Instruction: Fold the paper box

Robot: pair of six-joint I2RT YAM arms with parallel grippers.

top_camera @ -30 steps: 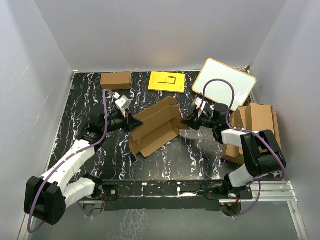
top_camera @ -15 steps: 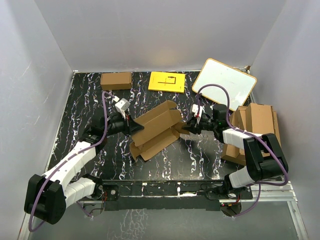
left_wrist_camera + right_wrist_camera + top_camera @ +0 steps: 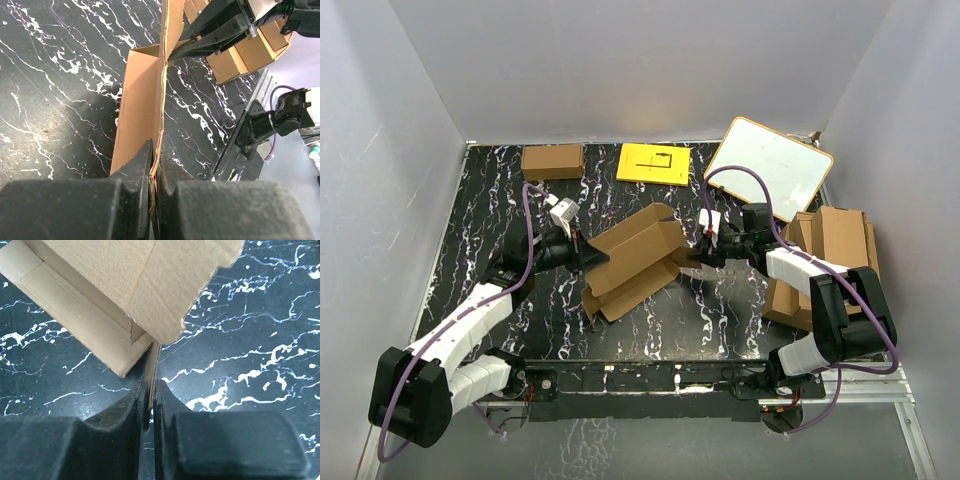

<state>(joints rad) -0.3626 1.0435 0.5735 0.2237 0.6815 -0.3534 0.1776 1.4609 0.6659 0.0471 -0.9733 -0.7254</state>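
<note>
Left gripper (image 3: 153, 167): fingers pressed together on a thin edge of the paper box (image 3: 632, 258), with the cardboard wall standing edge-on between the pads. Right gripper (image 3: 150, 390): fingers closed on a narrow flap at the box's opposite, right-hand end, also seen edge-on. Paper box: plain brown, partly unfolded, an open trough with flaps spread, lying diagonally at the middle of the table (image 3: 500, 200) and spanning the gap between the two grippers. Table: black with white marbling. Far edge, left to right: smaller brown carton (image 3: 552, 160); yellow sheet (image 3: 654, 163) near it; whiteboard (image 3: 770, 168), tilted. Right side: pile of larger brown cardboard boxes (image 3: 835, 240), beside the right arm.
</note>
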